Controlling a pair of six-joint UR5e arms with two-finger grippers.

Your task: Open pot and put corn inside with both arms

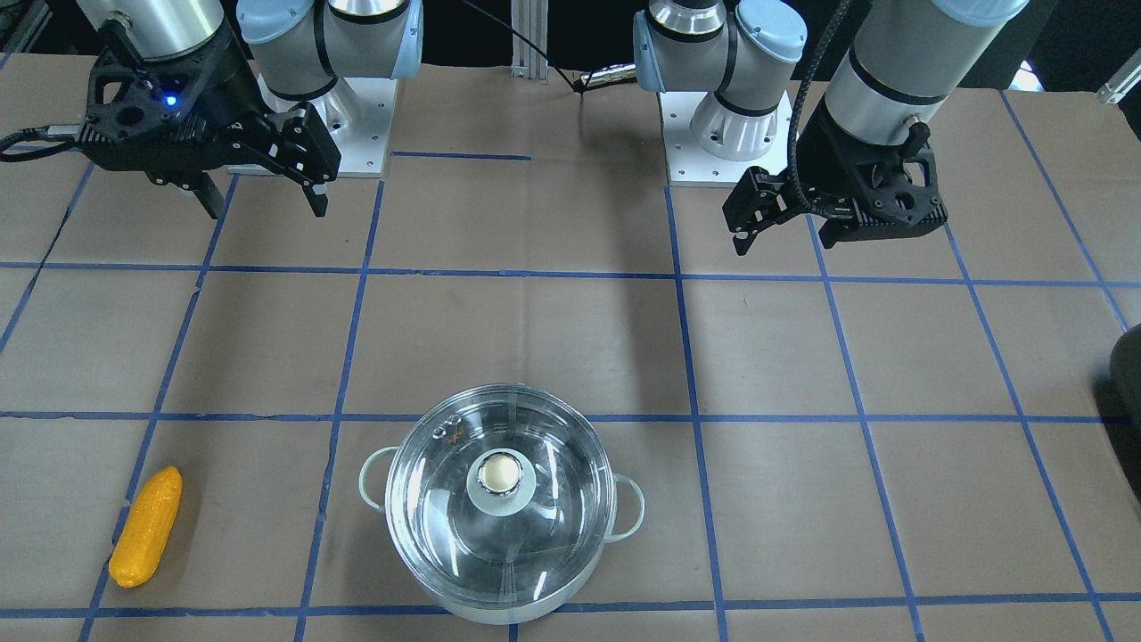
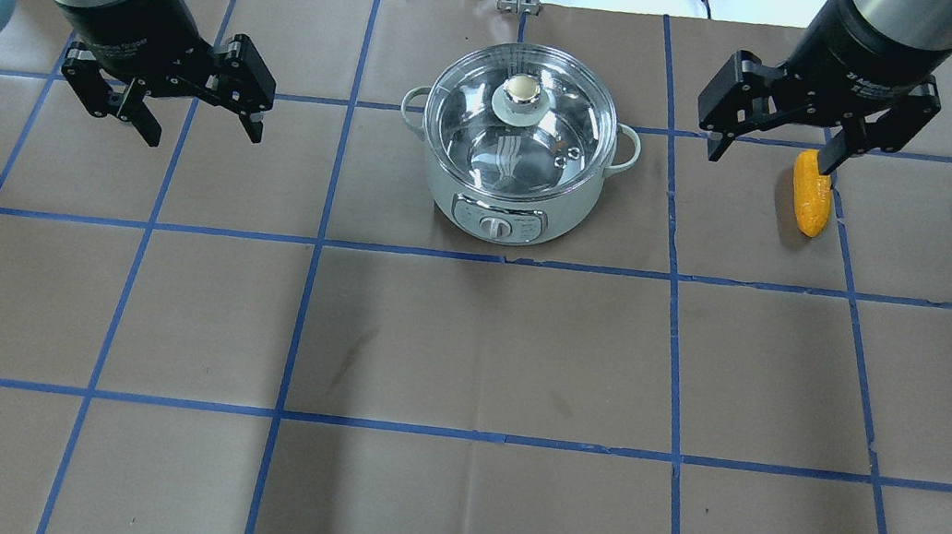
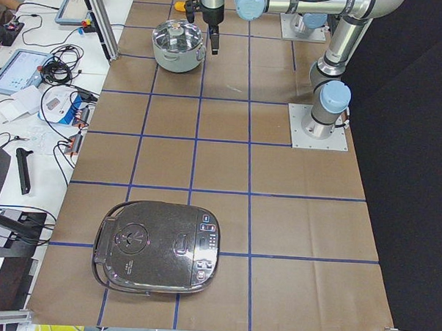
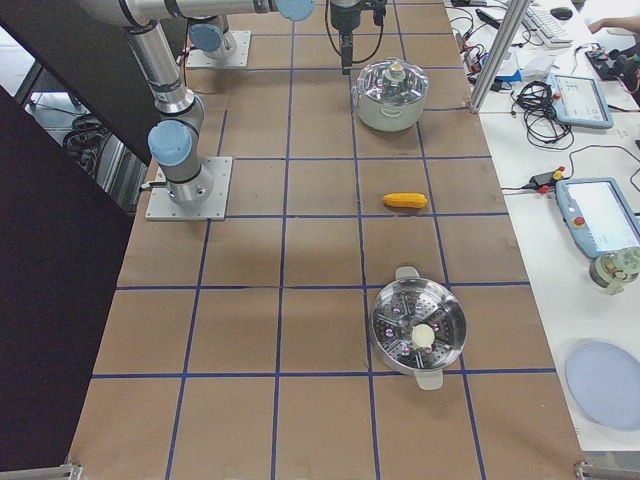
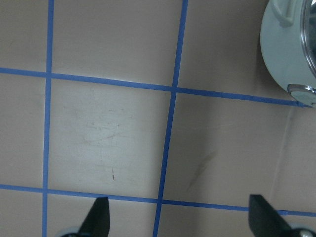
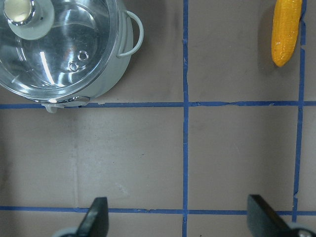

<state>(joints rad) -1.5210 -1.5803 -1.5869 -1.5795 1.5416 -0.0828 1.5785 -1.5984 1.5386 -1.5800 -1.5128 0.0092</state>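
The pot [image 2: 514,181] stands at the table's far middle, with pale loop handles and its glass lid [image 2: 549,142] with pale knob [image 2: 522,92] on. It also shows in the front view [image 1: 499,588]. The yellow-orange corn [image 2: 809,202] lies on the table to the pot's right; it also shows in the front view [image 1: 145,526] and right wrist view [image 6: 286,29]. My left gripper [image 2: 204,136] hangs open and empty above the table, left of the pot. My right gripper [image 2: 770,159] is open and empty, above the table beside the corn.
A black rice cooker [image 3: 158,251] sits at the table's left end. A steel steamer pot [image 4: 418,330] sits at the right end. The arm bases [image 1: 722,134] stand at the robot's side. Cables and tablets lie past the far edge.
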